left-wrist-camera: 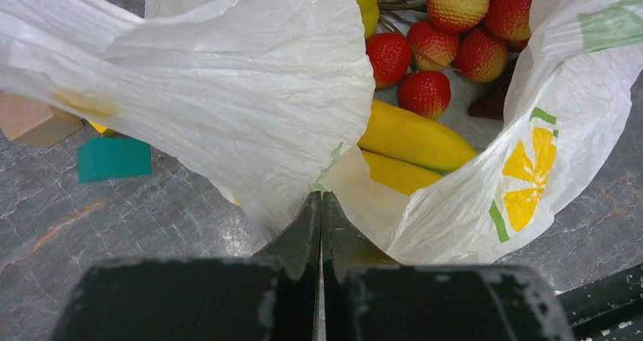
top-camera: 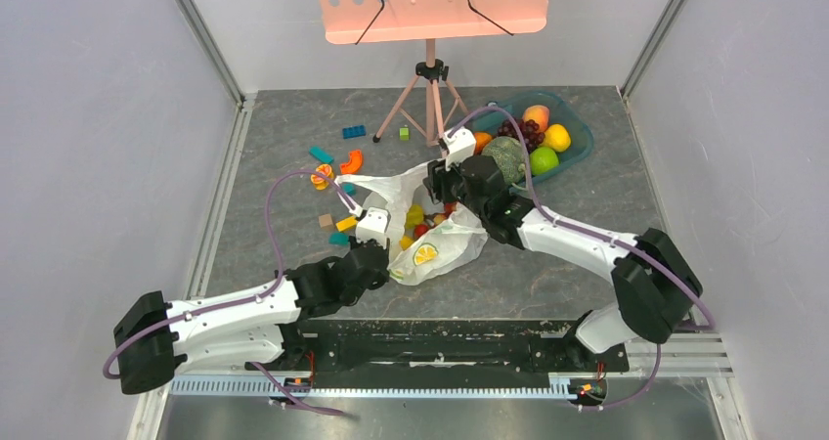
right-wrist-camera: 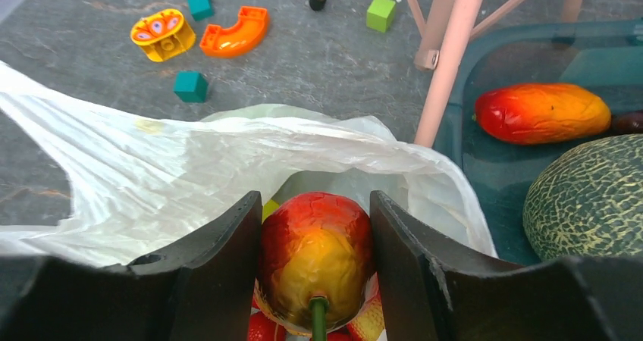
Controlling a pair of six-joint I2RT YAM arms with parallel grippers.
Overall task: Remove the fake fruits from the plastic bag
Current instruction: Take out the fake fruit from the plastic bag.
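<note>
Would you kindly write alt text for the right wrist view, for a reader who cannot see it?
The right gripper holds a red and yellow fruit between its black fingers, at the mouth of the white plastic bag. Behind lie toy blocks on the grey table, and a teal bin with a mango and a melon.

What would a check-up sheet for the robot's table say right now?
Surface: grey marbled table, no spills seen.
Job's things: plastic bag lies open; banana bunch and red-pink balls inside it.
Clutter: toy blocks left of the bag; teal bin with fruit, netted melon at its corner.
Pincers: left pincer shut on the bag's edge; right pincer clamps a red-yellow fruit at the bag's mouth.
Cables: purple cable loops off each arm; no snag seen.
Surroundings: pale walls; pink board on tripod behind.
</note>
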